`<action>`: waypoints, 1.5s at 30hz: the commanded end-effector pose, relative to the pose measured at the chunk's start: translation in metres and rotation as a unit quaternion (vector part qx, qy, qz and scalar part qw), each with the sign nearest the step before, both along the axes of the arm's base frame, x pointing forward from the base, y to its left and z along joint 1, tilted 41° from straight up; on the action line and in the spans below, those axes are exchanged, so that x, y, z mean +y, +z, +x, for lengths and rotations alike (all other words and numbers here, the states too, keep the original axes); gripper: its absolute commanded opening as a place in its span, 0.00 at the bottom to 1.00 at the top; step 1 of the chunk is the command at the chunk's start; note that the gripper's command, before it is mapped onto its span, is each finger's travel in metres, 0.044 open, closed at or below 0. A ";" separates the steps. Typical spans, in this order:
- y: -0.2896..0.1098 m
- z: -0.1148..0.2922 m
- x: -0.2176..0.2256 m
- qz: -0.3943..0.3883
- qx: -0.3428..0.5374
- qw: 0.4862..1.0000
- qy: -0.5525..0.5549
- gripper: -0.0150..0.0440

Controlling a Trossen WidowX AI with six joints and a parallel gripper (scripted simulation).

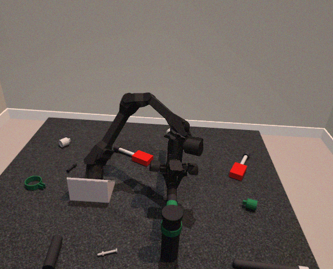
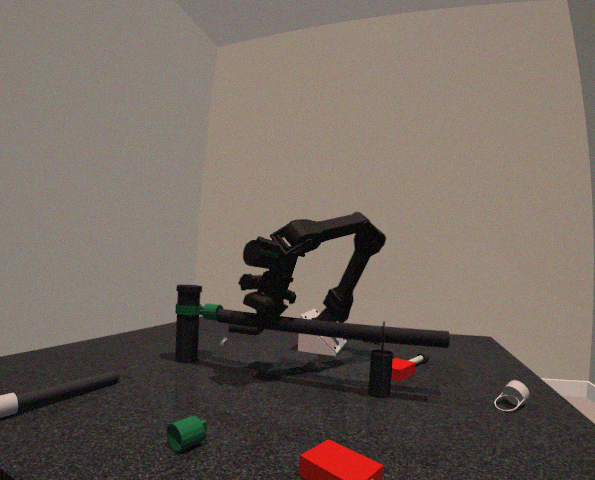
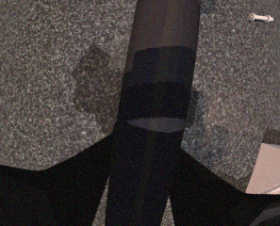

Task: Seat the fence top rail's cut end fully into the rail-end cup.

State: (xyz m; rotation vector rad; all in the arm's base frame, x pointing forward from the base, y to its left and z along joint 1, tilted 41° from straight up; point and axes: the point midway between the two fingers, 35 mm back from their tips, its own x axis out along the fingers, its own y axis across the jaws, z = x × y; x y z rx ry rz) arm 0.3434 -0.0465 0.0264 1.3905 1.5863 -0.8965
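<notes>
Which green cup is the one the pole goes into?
Find the tall black post near the front of the mat. A green band wraps it near the top, and the cup sticks out sideways from it. The other green cup lies loose on the mat.

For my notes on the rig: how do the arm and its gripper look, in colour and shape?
The arm is matte black all over, with boxy links and round joint housings. The gripper is black too, with two flat fingers. No cables, markings or sleeves show.
</notes>
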 end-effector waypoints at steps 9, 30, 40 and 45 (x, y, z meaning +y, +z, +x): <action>0.000 0.000 -0.008 -0.006 -0.002 1.000 -0.002 0.25; -0.001 0.000 0.000 0.002 0.002 1.000 0.002 0.25; -0.002 0.000 -0.004 0.002 0.002 1.000 0.002 0.25; -0.003 0.001 -0.008 0.002 0.002 1.000 0.002 0.25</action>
